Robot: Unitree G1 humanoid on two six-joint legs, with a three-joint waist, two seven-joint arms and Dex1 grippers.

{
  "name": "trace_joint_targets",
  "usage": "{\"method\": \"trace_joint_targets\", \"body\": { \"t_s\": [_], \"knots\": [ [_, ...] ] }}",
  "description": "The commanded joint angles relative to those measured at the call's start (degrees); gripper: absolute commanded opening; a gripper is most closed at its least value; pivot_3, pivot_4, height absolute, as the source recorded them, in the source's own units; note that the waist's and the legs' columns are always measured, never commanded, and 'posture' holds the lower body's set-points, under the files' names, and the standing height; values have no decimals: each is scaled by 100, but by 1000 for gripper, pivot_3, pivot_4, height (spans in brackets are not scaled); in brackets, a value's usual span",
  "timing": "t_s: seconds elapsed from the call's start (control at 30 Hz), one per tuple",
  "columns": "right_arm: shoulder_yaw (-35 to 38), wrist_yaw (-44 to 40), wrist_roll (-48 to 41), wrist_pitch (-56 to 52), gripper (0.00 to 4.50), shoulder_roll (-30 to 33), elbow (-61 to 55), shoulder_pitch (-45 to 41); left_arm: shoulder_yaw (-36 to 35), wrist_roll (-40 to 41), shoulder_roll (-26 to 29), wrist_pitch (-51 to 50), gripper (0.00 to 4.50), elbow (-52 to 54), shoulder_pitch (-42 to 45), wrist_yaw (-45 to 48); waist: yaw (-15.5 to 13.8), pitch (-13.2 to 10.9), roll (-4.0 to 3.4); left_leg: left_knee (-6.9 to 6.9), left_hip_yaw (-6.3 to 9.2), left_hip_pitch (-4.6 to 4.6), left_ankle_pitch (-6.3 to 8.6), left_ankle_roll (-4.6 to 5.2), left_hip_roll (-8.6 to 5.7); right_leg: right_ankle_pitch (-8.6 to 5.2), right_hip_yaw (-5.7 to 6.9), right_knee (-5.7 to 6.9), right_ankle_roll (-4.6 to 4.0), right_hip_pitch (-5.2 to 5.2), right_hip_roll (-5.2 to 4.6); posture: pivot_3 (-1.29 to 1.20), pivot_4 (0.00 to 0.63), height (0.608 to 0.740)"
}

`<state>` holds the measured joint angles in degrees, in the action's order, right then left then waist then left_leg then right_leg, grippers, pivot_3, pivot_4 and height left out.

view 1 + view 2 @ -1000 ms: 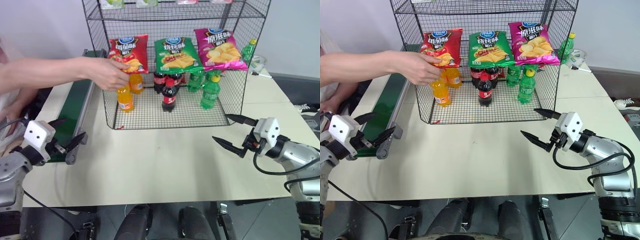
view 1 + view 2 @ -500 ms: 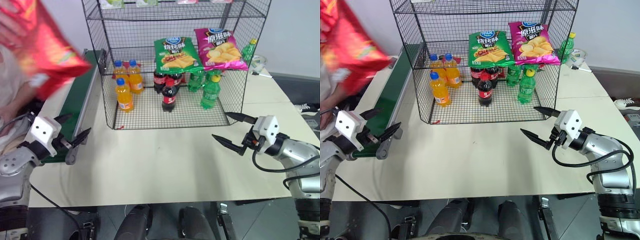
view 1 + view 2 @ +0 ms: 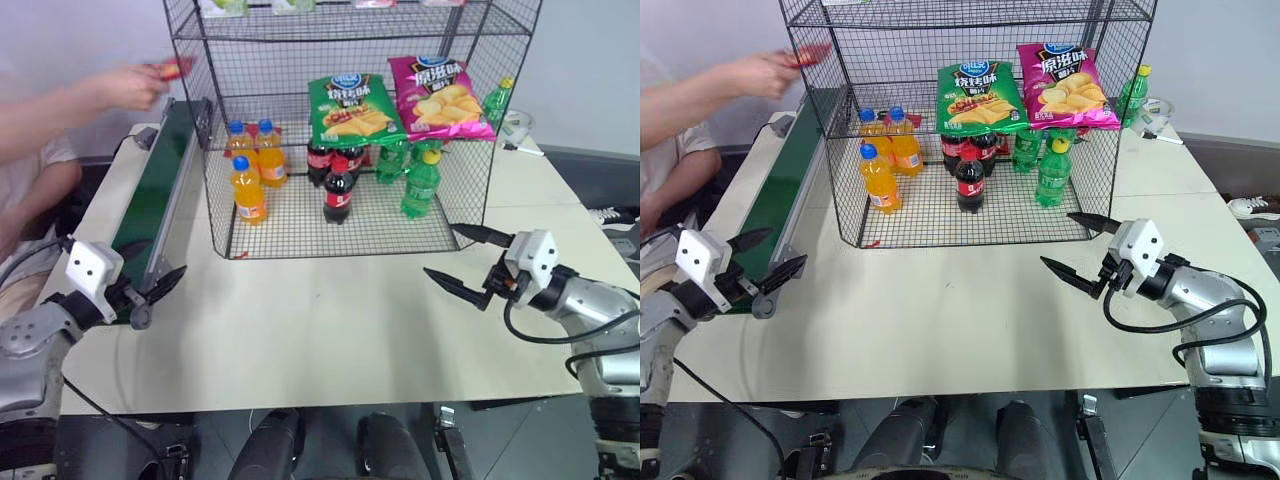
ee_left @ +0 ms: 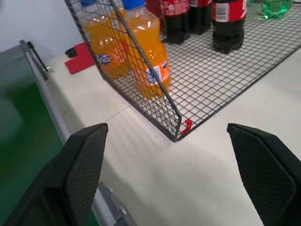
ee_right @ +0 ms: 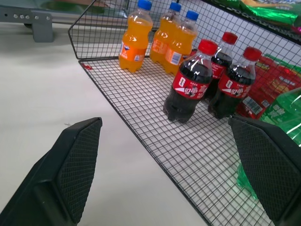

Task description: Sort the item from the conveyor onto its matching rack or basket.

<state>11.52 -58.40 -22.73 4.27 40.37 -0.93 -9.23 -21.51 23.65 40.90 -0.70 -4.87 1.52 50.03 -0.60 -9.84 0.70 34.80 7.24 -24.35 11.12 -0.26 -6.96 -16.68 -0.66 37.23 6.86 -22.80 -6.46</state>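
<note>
Crisp bag (image 3: 812,53), the red one, was up in a person's hand (image 3: 768,72), blurred, above the far end of the conveyor (image 3: 155,195) and just outside the rack's (image 3: 350,120) left wall.

The left tool (image 3: 765,257) hung level with its two black fingers spread wide and nothing between them, beside the near end of the conveyor and over the edge of the bench (image 3: 330,320). In its wrist view the near left corner of the rack lay between the fingers (image 4: 82,160), with a small red tie at the corner and orange drink bottles (image 4: 146,52) behind the mesh.

The right tool (image 3: 463,262) also stood wide apart and empty, level above the bench just in front of the rack's near right corner. Its wrist view looked across the rack floor at three orange bottles and three cola bottles (image 5: 190,80).

Inside the rack, a green crisp bag (image 3: 352,108) and a magenta crisp bag (image 3: 438,97) leaned side by side on the middle shelf; the space to the left of the green bag was bare. Green soda bottles (image 3: 420,180) stood under the magenta bag, on the right of the floor.
</note>
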Motion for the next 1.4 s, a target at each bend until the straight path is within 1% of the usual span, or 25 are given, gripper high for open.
{"method": "trace_joint_targets", "body": {
  "t_s": [0.03,0.13,0.4,0.6,0.7,0.93,1.1,1.3,1.37,1.4],
  "knots": [
    [35,-12,-35,132,4500,-36,-42,-98,-196,87,50,58,4242,260,-78,-8,-1,0,0,0,0,0,0,0,0,0,0,0,0,0,0,0,150,740],
    [26,-17,-27,139,4500,-42,-43,-91,-123,-69,66,267,4242,220,-110,-7,-3,0,0,-1,0,0,0,0,0,0,0,-1,0,0,-1,0,150,740],
    [16,-22,-39,124,4500,-45,-69,-71,-154,-8,16,290,4242,242,-235,14,3,0,-1,-1,0,0,0,0,0,0,0,-1,0,-1,-1,0,150,740],
    [-23,-42,-69,79,4500,-66,-64,-121,-298,303,-52,178,4242,388,-387,56,-2,-1,-1,-1,0,0,0,0,0,0,0,-1,-1,-1,-1,0,150,740],
    [-45,-50,-69,75,4500,-73,-43,-152,-361,320,-89,148,4242,434,-493,-47,1,-1,-1,-2,0,0,0,0,0,0,0,-1,-1,-1,-1,0,150,740],
    [-91,-82,-80,52,4500,-78,15,-228,-462,65,-148,361,4242,423,-544,-390,-4,-2,-1,-1,0,-1,1,0,0,-1,0,-2,-1,0,-1,0,150,740],
    [-157,-98,-80,51,4500,-101,38,-298,-613,97,-98,461,4242,405,-633,-372,-4,-2,-1,-1,0,-1,1,0,0,-1,0,-2,-1,0,-2,0,150,740],
    [-266,-189,-170,-71,4500,-171,-58,-385,-815,1,-98,753,4242,482,-923,-416,13,-4,-5,-7,-2,-2,1,0,0,-1,-2,-4,-1,-5,-2,0,150,740],
    [-361,-334,-433,-349,4500,-180,-319,-369,-930,-259,-73,1195,4242,431,-1092,-498,13,-4,-4,-7,-1,-2,1,0,0,-1,-2,-4,-1,-6,-2,0,150,740],
    [-414,-393,-589,-530,4500,-186,-488,-349,-979,-540,-35,1538,4242,335,-1167,-604,13,-4,-5,-7,-1,-2,1,0,0,-1,-2,-4,-1,-6,-2,0,150,740]
  ]
}}
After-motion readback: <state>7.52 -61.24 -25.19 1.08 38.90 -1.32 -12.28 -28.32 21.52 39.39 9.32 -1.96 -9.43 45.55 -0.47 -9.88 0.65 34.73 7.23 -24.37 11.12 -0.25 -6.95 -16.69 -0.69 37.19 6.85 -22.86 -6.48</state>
